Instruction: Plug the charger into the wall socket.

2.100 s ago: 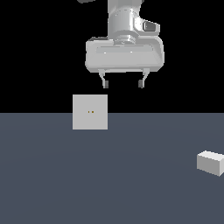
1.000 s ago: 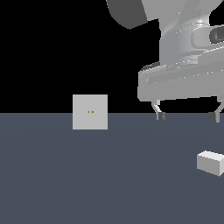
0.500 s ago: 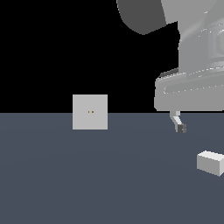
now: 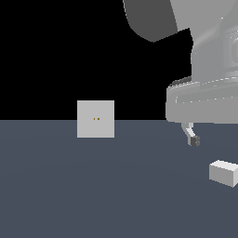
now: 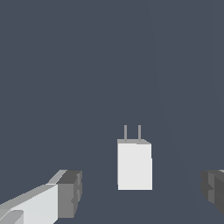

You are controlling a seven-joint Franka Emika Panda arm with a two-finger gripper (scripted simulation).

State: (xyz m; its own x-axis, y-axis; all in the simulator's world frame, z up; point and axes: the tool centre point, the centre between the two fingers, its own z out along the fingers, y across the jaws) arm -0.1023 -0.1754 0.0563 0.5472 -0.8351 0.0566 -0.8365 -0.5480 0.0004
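The charger (image 4: 224, 172) is a small white block lying on the dark floor at the exterior view's right. In the wrist view the charger (image 5: 134, 165) shows two thin prongs at one end. My gripper (image 5: 142, 192) is open and hangs above the charger, its fingers (image 5: 68, 193) spread to either side without touching it. In the exterior view only one fingertip (image 4: 194, 140) shows, above and to the left of the charger. The wall socket (image 4: 95, 119) is a light-grey upright square panel with two orange dots, far off at the exterior view's left.
A dark grey floor (image 4: 116, 195) runs across the scene under a black background. The arm's large grey body (image 4: 204, 97) fills the upper right of the exterior view and runs past the frame's edge.
The arm has swung from above the wall socket to the exterior view's right and come lower, ending over the charger. The gripper stayed open; charger and socket have not moved.
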